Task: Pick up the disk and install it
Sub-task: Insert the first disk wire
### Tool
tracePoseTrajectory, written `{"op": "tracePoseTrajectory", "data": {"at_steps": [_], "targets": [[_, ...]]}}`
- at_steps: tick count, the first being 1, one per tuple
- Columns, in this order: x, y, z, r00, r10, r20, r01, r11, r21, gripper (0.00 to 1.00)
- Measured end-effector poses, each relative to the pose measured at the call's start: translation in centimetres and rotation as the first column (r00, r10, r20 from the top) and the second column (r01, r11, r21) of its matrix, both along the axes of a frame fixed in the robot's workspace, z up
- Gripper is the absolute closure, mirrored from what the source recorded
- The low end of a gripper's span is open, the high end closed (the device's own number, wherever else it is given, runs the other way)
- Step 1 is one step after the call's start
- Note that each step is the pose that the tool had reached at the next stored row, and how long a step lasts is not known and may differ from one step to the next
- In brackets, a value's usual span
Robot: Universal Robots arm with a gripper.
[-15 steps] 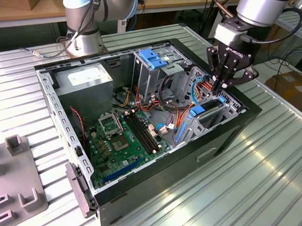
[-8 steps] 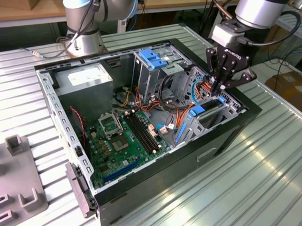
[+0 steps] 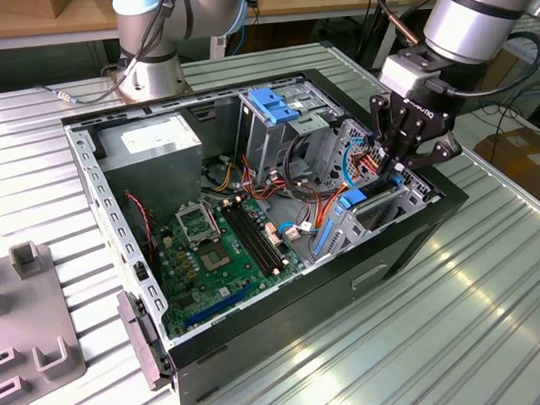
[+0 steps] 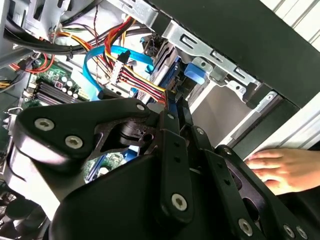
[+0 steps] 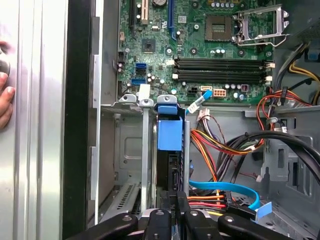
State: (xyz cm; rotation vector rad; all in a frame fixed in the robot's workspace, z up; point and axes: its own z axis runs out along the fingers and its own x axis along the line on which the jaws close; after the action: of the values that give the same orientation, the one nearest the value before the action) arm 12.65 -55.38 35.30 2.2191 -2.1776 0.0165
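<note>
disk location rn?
The disk stands on edge in the drive cage slot at the case's front corner, on the exterior view's right, directly under the claw.

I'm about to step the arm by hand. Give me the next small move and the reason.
Probably a short, straight push further into the metal bay. In the first wrist view the disk stands on edge in its slot, blue rail outermost, with the gripper right behind it. Mind the hand beside the case.

Exterior overlooks case (image 3: 279, 211); wrist views close inside.
</note>
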Motion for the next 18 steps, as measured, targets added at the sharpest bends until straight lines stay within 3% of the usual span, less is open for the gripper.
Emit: {"op": "tracePoseTrajectory", "data": {"at_steps": [6,9,18], "targets": [[-0.01,0.05,-0.15,1.0,-0.001,0.0014,0.001,1.0,0.0006,0.83],[0.0,0.38,-0.18,1.0,-0.003,0.0014,0.003,1.0,0.0004,0.83],[0.07,0.37,-0.55,0.9999,-0.015,0.0014,0.015,0.9999,0.0004,0.83]]}}
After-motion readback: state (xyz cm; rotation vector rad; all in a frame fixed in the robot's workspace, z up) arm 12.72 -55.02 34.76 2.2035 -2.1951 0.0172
